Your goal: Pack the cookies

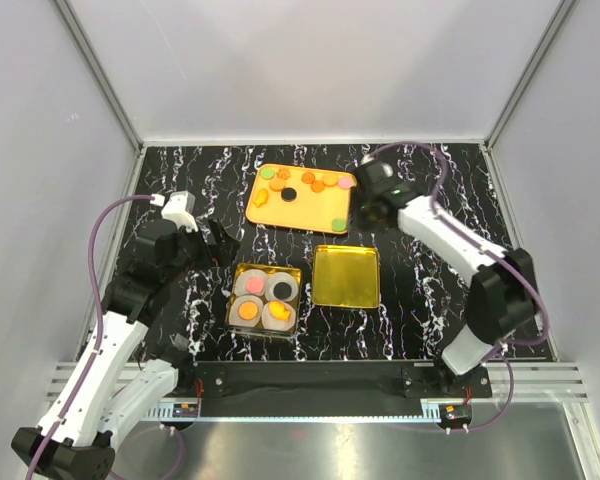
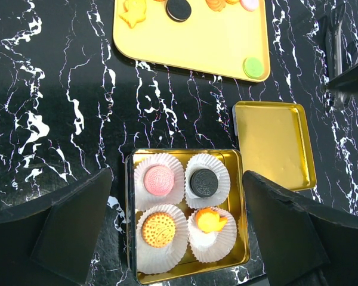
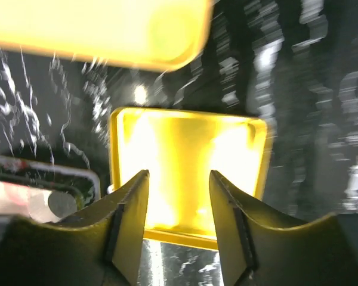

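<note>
The left gripper [image 1: 218, 244], wide apart and empty, hung just left of the tin's [image 2: 179, 152] four cookies [image 2: 159, 180]. The right gripper [image 3: 178, 176], also parted, hung right of the tray [image 1: 300, 212].

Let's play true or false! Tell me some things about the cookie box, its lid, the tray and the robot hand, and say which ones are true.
1. Every paper cup in the tin has a cookie in it. True.
2. The lid is shut on the tin. False: it lies open beside the tin.
3. The tray has no cookies. False: several lie on it, one of them a green cookie.
4. The right gripper grips a cookie. False: it is open and empty.
5. A pink cookie sits in the tin. True.
</note>
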{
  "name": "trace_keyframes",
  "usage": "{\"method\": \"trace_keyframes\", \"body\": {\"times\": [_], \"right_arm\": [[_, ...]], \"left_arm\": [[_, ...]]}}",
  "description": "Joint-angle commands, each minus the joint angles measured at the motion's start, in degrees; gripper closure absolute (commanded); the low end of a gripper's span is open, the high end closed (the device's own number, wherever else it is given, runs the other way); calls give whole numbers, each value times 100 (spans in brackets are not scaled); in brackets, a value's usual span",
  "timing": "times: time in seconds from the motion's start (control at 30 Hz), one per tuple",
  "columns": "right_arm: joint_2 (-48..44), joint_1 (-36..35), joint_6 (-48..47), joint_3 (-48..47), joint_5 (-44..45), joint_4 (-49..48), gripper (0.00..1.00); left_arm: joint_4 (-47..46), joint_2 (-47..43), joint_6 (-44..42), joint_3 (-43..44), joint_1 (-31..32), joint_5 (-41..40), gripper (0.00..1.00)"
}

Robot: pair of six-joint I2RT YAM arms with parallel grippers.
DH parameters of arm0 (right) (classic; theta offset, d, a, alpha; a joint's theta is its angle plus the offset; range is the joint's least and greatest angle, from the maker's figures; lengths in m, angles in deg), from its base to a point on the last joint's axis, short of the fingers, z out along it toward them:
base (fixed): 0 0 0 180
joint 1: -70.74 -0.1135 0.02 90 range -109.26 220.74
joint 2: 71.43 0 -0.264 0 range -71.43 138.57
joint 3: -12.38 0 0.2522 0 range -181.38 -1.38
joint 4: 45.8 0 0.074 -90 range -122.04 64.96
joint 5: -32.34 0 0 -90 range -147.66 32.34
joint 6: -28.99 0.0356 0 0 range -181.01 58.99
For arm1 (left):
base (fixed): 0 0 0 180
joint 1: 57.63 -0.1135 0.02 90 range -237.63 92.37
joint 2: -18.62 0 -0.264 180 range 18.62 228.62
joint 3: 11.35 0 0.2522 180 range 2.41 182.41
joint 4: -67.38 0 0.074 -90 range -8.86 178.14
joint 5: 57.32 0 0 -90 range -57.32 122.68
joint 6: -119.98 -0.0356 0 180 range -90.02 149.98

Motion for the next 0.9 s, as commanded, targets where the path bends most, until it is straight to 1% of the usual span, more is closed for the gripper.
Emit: {"method": "trace_keyframes", "body": {"times": [0.0,0.1,0.23,0.33,0.5,0.73,0.87], "right_arm": [[566,-764,589,-330,523,80,49],[1041,-1266,791,-471,524,-34,52],[1491,-1619,1037,-576,349,-297,55],[1808,-1839,1081,-664,366,-342,55],[2159,-1989,1239,-735,392,-403,56],[2265,-2024,1292,-743,585,-307,56],[1932,-2007,1222,-577,787,-228,55]], "left_arm": [[-204,-1,42,46,-40,-74,1],[-177,-9,42,46,-40,-153,1],[-133,43,59,63,-40,-276,1],[-133,70,59,64,-40,-267,1],[-142,87,51,64,-40,-250,1],[-151,87,51,64,-40,-249,1],[-142,87,51,46,-40,-223,1]]}}
